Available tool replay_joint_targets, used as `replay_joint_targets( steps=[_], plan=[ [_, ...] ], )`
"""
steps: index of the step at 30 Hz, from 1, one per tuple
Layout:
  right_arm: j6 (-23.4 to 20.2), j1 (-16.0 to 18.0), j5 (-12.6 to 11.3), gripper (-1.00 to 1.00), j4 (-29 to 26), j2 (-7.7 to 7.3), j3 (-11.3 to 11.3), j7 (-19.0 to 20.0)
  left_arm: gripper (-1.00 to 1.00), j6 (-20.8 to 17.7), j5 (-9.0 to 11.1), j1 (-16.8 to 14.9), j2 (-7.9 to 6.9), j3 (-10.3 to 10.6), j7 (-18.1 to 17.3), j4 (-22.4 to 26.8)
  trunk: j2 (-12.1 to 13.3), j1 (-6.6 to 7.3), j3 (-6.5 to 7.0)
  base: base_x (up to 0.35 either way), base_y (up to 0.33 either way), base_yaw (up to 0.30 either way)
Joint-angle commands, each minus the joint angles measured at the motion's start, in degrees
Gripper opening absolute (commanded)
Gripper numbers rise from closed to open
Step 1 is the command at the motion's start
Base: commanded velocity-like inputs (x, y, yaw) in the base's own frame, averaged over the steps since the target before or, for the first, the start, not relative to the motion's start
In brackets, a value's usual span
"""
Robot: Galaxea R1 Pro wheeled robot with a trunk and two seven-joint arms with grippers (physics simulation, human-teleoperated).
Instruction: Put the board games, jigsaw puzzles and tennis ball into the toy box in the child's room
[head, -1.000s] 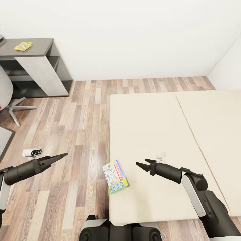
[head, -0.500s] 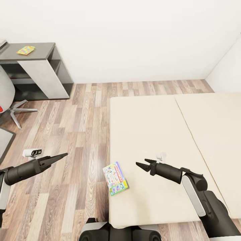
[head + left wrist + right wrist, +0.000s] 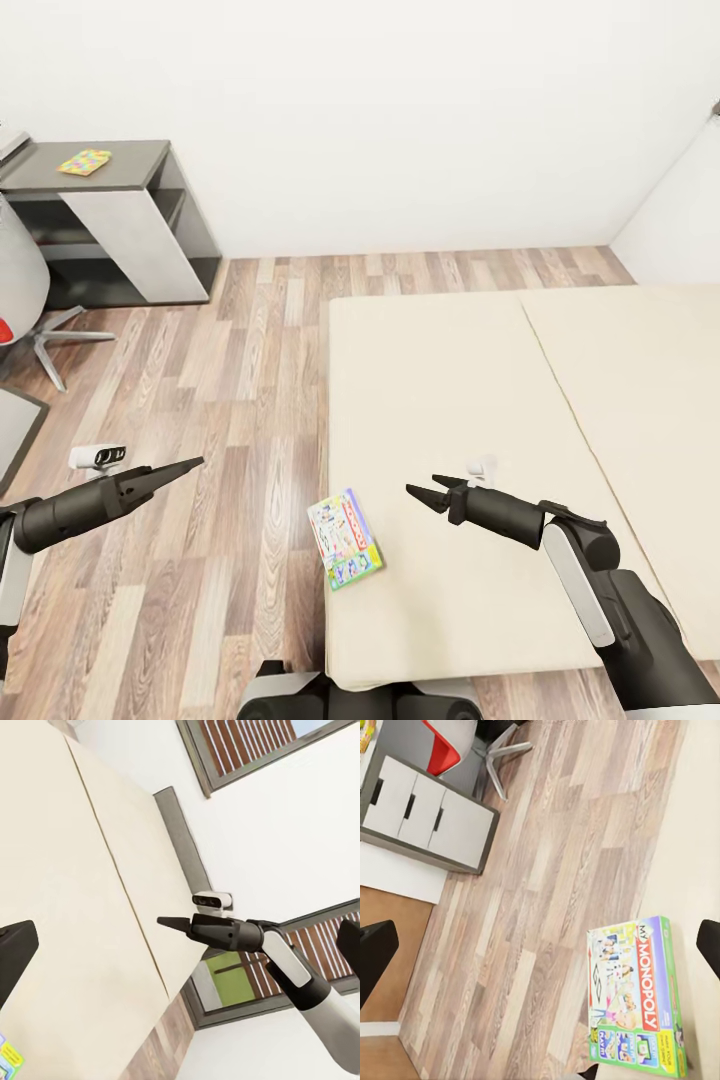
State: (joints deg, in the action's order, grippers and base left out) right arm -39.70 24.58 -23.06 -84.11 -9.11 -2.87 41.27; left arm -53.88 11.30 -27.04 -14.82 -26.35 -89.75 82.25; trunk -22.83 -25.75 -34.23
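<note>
Head view showed the robot standing at the foot of a bed, both arms held out level and empty. A board game, a flat rectangular box with a glossy, brightly printed lid, lay near the bed's edge, apparently overhanging it slightly; the right wrist view showed its lid lettered "My Monopoly". It sat between the two arms, nearer the right gripper, whose jaws stood parted and gripped nothing, well short of the box. The left gripper hung over the wooden floor; its jaws stood wide open, empty. In the left wrist view the right gripper showed again as a dark tapered wedge above the pale mattress.

The arms' raised, spread pose read as a carrying stance for travel, not yet a reach; the box seemed the likely next target, and being thin and flat on soft bedding it would probably need lifting from its overhanging edge. The mattress was smooth, matte cream, split by a seam. Far off, a grey counter carried a small multicoloured flat piece, possibly a puzzle. A small white camera was mounted on the left arm's wrist.
</note>
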Motion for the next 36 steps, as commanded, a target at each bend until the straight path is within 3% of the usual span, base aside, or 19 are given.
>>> replay_joint_targets(
  steps=[1,36],
  plan=[
    [-0.4,0.0,-0.3,1.0,0.0,-0.04,0.0,-0.1,1.0,-0.6,-0.1,0.0,-0.01,0.0,-0.2,0.0,-0.1,-0.03,0.02,0.0,0.0,0.0],
    [-0.3,0.0,-0.4,1.0,0.0,0.0,-0.1,-0.4,1.0,-0.7,-0.3,0.0,0.03,0.0,-0.2,0.0,-0.1,-0.03,3.23,0.0,0.0,0.0]
  ],
)
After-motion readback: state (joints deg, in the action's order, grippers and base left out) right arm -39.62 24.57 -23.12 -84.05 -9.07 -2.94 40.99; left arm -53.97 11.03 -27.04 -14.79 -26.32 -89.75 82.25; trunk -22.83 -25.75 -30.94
